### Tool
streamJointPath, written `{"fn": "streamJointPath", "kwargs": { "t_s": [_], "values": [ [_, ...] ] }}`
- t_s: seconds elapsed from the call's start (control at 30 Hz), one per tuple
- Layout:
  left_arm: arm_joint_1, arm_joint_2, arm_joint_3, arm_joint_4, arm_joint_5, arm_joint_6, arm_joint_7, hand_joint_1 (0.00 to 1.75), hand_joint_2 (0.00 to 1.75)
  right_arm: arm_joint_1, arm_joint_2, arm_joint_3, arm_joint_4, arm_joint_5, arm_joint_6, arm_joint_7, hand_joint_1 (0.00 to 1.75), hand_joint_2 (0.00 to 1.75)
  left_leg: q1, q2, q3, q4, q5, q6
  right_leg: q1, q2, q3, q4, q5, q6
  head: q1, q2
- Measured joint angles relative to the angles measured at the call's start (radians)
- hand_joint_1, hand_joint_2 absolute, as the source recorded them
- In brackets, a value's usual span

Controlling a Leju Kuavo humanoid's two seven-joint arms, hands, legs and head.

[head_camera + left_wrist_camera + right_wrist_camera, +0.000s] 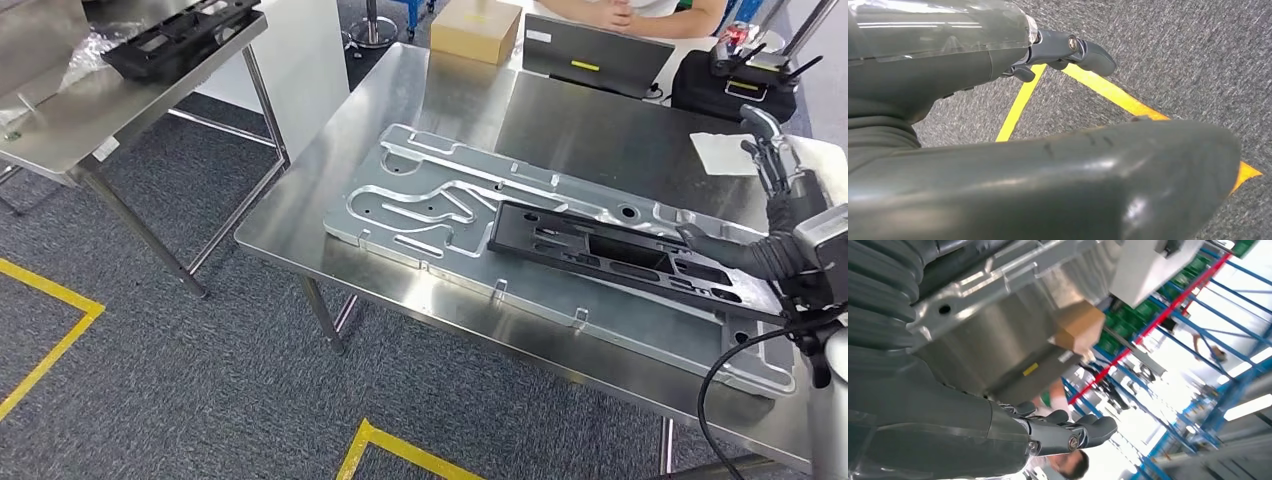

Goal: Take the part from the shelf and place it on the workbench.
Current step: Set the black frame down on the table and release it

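A long black part (pixel 610 255) lies flat on the grooved aluminium fixture plate (pixel 420 200) on the steel workbench (pixel 440 90). My right hand (pixel 785 185) hovers by the part's right end, fingers straight and apart, pointing away from me. In the right wrist view its fingers (pixel 1068 432) hold nothing, beside the plate's edge (pixel 998 285). My left hand (pixel 1063 50) hangs over grey carpet, fingers loose and holding nothing. A second black part (pixel 180 35) rests on the steel shelf (pixel 70 120) at the far left.
At the bench's far edge stand a cardboard box (pixel 475 28), a laptop (pixel 597 52) and a black bag (pixel 735 85), with a person seated behind. White paper (pixel 725 153) lies near my right hand. Yellow tape (pixel 50 330) marks the carpet.
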Motion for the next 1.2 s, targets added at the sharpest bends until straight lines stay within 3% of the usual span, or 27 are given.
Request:
{"fn": "streamJointPath", "kwargs": {
  "t_s": [0.1, 0.17, 0.23, 0.27, 0.3, 0.33, 0.37, 0.43, 0.5, 0.57, 0.6, 0.63, 0.67, 0.73, 0.77, 0.8, 0.83, 0.87, 0.93, 1.0, 1.03, 1.1, 1.13, 1.17, 1.2],
  "values": [
    [0.001, -0.004, 0.007, 0.0, 0.006, 0.006, -0.001, 0.0, 0.0, -0.007, -0.007, 0.0, -0.001, -0.015, -0.007, -0.013, 0.0, 1.75, 0.001, -0.002, -0.008, 0.001, 0.007, -0.017, -0.001, -0.002, -0.015, -0.003, 0.024, -0.023, 0.0, 0.0],
    [0.002, -0.006, 0.013, 0.0, 0.007, 0.01, -0.001, 0.0, 0.0, -0.008, -0.015, 0.0, 0.001, -0.031, -0.008, -0.022, 0.0, 1.75, 0.002, -0.003, -0.031, 0.054, -0.056, -0.026, -0.006, -0.007, -0.035, -0.007, 0.046, -0.038, 0.0, 0.0],
    [0.001, -0.007, 0.02, 0.0, 0.009, 0.013, -0.002, 0.0, 0.0, -0.009, -0.026, 0.0, 0.004, -0.048, -0.009, -0.027, 0.0, 1.75, 0.006, -0.002, -0.064, 0.177, -0.157, -0.033, -0.005, -0.009, -0.062, -0.006, 0.067, -0.044, 0.0, 0.0],
    [0.001, -0.008, 0.023, 0.0, 0.011, 0.016, -0.002, 0.0, 0.0, -0.009, -0.034, 0.0, 0.007, -0.057, -0.01, -0.027, 0.0, 1.75, 0.007, -0.002, -0.074, 0.238, -0.187, -0.035, -0.004, -0.009, -0.076, -0.005, 0.078, -0.044, 0.0, 0.0],
    [0.001, -0.009, 0.025, 0.0, 0.014, 0.019, -0.003, 0.0, 0.0, -0.009, -0.043, 0.0, 0.011, -0.067, -0.012, -0.029, 0.0, 1.75, 0.008, -0.002, -0.071, 0.276, -0.196, -0.037, -0.003, -0.009, -0.092, -0.004, 0.088, -0.043, 0.0, 0.0],
    [0.001, -0.01, 0.028, 0.0, 0.017, 0.023, -0.004, 0.0, 0.0, -0.011, -0.054, 0.0, 0.017, -0.077, -0.014, -0.03, 0.0, 1.75, 0.008, -0.002, -0.051, 0.279, -0.184, -0.036, -0.003, -0.009, -0.106, -0.002, 0.099, -0.041, 0.0, 0.0],
    [0.0, -0.011, 0.031, 0.0, 0.021, 0.027, -0.005, 0.0, 0.0, -0.014, -0.065, 0.0, 0.023, -0.087, -0.019, -0.031, 0.0, 1.75, 0.008, -0.002, -0.015, 0.247, -0.161, -0.034, -0.003, -0.01, -0.12, 0.001, 0.108, -0.038, 0.0, 0.0],
    [-0.002, -0.011, 0.038, 0.0, 0.026, 0.035, -0.008, 0.0, 0.0, -0.026, -0.088, 0.0, 0.035, -0.108, -0.033, -0.033, 0.0, 1.75, 0.006, -0.002, 0.092, 0.108, -0.139, -0.023, -0.002, -0.01, -0.143, 0.006, 0.125, -0.03, 0.0, 0.0],
    [-0.004, -0.013, 0.045, 0.0, 0.029, 0.041, -0.011, 0.0, 0.0, -0.04, -0.109, 0.0, 0.048, -0.122, -0.045, -0.033, 0.0, 0.87, 0.0, -0.002, 0.158, 0.004, -0.147, -0.012, -0.002, -0.011, -0.151, 0.005, 0.142, -0.018, 0.0, 0.0],
    [-0.004, -0.016, 0.05, 0.0, 0.03, 0.043, -0.012, 0.0, 0.0, -0.049, -0.123, 0.0, 0.06, -0.128, -0.05, -0.032, 0.0, 0.0, -0.004, -0.003, 0.159, -0.017, -0.141, 0.001, -0.004, -0.013, -0.151, -0.005, 0.16, -0.002, 0.0, 0.0],
    [-0.004, -0.017, 0.051, 0.0, 0.031, 0.045, -0.012, 0.0, 0.0, -0.052, -0.128, 0.0, 0.066, -0.13, -0.053, -0.03, 0.0, 0.0, -0.004, -0.003, 0.156, -0.024, -0.13, 0.009, -0.006, -0.012, -0.153, -0.006, 0.162, 0.004, 0.0, 0.0],
    [-0.004, -0.018, 0.053, 0.0, 0.033, 0.046, -0.013, 0.0, 0.0, -0.054, -0.134, 0.001, 0.073, -0.132, -0.057, -0.023, 0.0, 0.0, -0.003, -0.001, 0.149, -0.029, -0.116, 0.018, -0.007, -0.011, -0.159, 0.001, 0.148, 0.009, 0.0, 0.0],
    [-0.004, -0.019, 0.055, 0.0, 0.035, 0.046, -0.013, 0.0, 0.0, -0.059, -0.139, 0.001, 0.081, -0.136, -0.063, -0.016, 0.0, 0.0, -0.001, 0.001, 0.139, -0.035, -0.1, 0.026, -0.008, -0.01, -0.171, 0.026, 0.114, 0.014, 0.0, 0.0],
    [-0.005, -0.021, 0.061, 0.0, 0.039, 0.047, -0.015, 0.0, 0.0, -0.074, -0.152, 0.006, 0.101, -0.152, -0.079, -0.001, 0.0, 0.0, -0.003, 0.004, 0.109, -0.039, -0.073, 0.035, -0.01, -0.008, -0.205, 0.134, 0.013, 0.021, 0.0, 0.0],
    [-0.005, -0.022, 0.065, 0.0, 0.041, 0.048, -0.016, 0.0, 0.0, -0.084, -0.158, 0.011, 0.113, -0.163, -0.086, 0.002, 0.0, 0.0, -0.004, 0.004, 0.092, -0.038, -0.061, 0.036, -0.01, -0.008, -0.219, 0.199, -0.026, 0.025, 0.0, 0.0],
    [-0.005, -0.024, 0.068, 0.0, 0.042, 0.048, -0.018, 0.0, 0.0, -0.092, -0.165, 0.018, 0.125, -0.172, -0.09, 0.004, 0.0, 0.0, -0.005, 0.004, 0.075, -0.037, -0.048, 0.036, -0.01, -0.008, -0.223, 0.249, -0.041, 0.028, 0.0, 0.0],
    [-0.005, -0.025, 0.071, 0.0, 0.044, 0.049, -0.019, 0.0, 0.0, -0.101, -0.171, 0.025, 0.136, -0.18, -0.094, 0.004, 0.0, 0.0, -0.006, 0.005, 0.058, -0.035, -0.036, 0.036, -0.01, -0.008, -0.213, 0.271, -0.034, 0.03, 0.0, 0.0],
    [-0.005, -0.026, 0.074, 0.0, 0.046, 0.05, -0.02, 0.0, 0.0, -0.11, -0.176, 0.033, 0.146, -0.186, -0.096, 0.005, 0.0, 0.0, -0.007, 0.005, 0.04, -0.032, -0.025, 0.034, -0.01, -0.008, -0.185, 0.258, -0.011, 0.03, 0.0, 0.0],
    [-0.005, -0.029, 0.078, 0.0, 0.05, 0.054, -0.022, 0.0, 0.0, -0.135, -0.184, 0.05, 0.163, -0.196, -0.097, 0.005, 0.0, 0.0, -0.007, 0.004, 0.01, -0.022, -0.006, 0.029, -0.009, -0.008, -0.083, 0.142, 0.024, 0.026, 0.0, 0.0],
    [-0.006, -0.032, 0.082, 0.0, 0.052, 0.058, -0.025, 0.0, 0.0, -0.161, -0.191, 0.07, 0.178, -0.201, -0.1, 0.005, 0.0, 0.0, -0.01, 0.003, -0.007, -0.013, 0.011, 0.02, -0.003, -0.006, 0.005, 0.014, 0.009, 0.013, -0.001, 0.0],
    [-0.006, -0.034, 0.085, 0.0, 0.054, 0.06, -0.027, 0.0, 0.0, -0.173, -0.195, 0.08, 0.186, -0.201, -0.102, 0.005, 0.0, 0.0, -0.01, 0.003, -0.011, -0.012, 0.019, 0.015, 0.001, -0.006, 0.023, -0.018, -0.002, 0.005, -0.001, 0.0],
    [-0.005, -0.036, 0.092, 0.0, 0.057, 0.061, -0.029, 0.0, 0.0, -0.191, -0.198, 0.101, 0.205, -0.2, -0.105, 0.004, 0.0, 0.0, -0.009, 0.002, -0.014, -0.017, 0.035, 0.002, 0.002, -0.008, 0.017, -0.029, 0.009, -0.012, -0.001, 0.0],
    [-0.004, -0.036, 0.094, 0.0, 0.058, 0.062, -0.03, 0.0, 0.0, -0.199, -0.2, 0.11, 0.214, -0.199, -0.106, 0.004, 0.0, 0.0, -0.008, 0.001, -0.021, -0.012, 0.026, -0.005, 0.0, -0.01, 0.009, -0.031, 0.02, -0.02, -0.001, 0.0],
    [-0.003, -0.036, 0.096, 0.0, 0.058, 0.063, -0.03, 0.0, 0.0, -0.206, -0.2, 0.119, 0.221, -0.199, -0.106, 0.004, 0.0, 0.0, -0.007, 0.0, -0.032, 0.008, -0.003, -0.011, -0.003, -0.012, -0.001, -0.033, 0.033, -0.028, -0.001, 0.0],
    [-0.002, -0.036, 0.097, 0.0, 0.058, 0.063, -0.031, 0.0, 0.0, -0.212, -0.2, 0.126, 0.227, -0.197, -0.109, 0.002, 0.0, 0.0, -0.005, 0.0, -0.047, 0.05, -0.052, -0.016, -0.006, -0.015, -0.015, -0.035, 0.047, -0.034, -0.001, 0.0]
  ]
}}
